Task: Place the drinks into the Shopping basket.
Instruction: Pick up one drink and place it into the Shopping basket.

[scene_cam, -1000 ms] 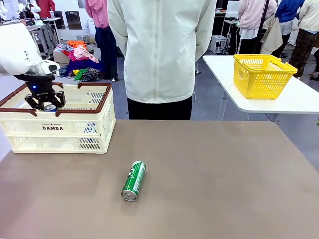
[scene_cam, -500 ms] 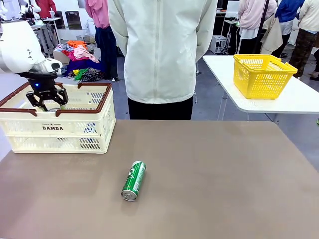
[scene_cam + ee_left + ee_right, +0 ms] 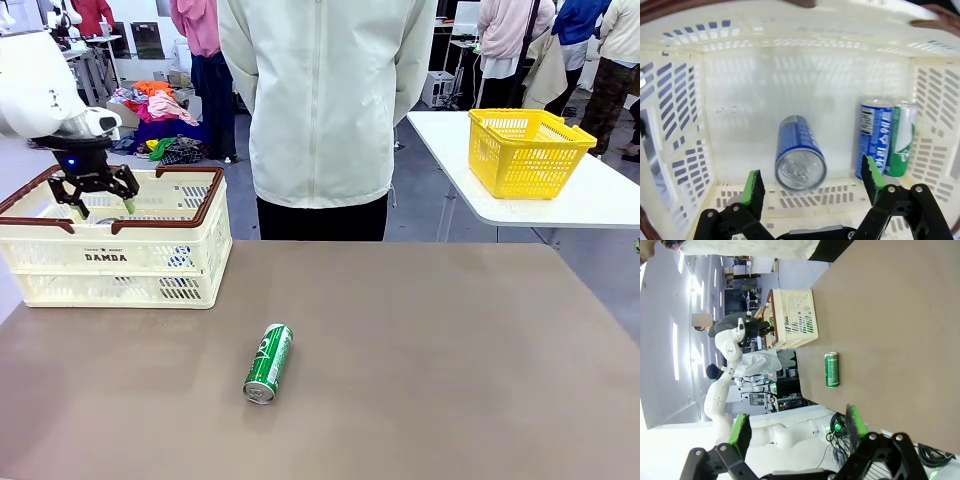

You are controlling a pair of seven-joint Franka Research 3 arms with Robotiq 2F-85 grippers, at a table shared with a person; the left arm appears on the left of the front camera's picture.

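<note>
My left gripper (image 3: 104, 208) hangs open above the cream Shopping basket (image 3: 120, 258) at the table's far left. In the left wrist view its green pads (image 3: 754, 186) stand wide apart over a blue can (image 3: 799, 150), which sits loose on the basket floor (image 3: 740, 110) with its silver end toward the camera. A second blue can (image 3: 875, 137) and a green can (image 3: 902, 136) rest side by side by the basket wall. Another green can (image 3: 268, 362) lies on its side mid-table, also seen as the green can (image 3: 832, 369) beyond my open, empty right gripper (image 3: 797, 427).
A person in a pale jacket (image 3: 325, 100) stands at the far edge of the brown table (image 3: 450, 350). A smaller yellow basket (image 3: 525, 150) sits on a separate white table at the back right. The Shopping basket (image 3: 792, 318) shows far off in the right wrist view.
My left gripper has opened and let go of the blue can, which is now in the basket. The gripper has also risen a little. The green can on the table has not moved.
</note>
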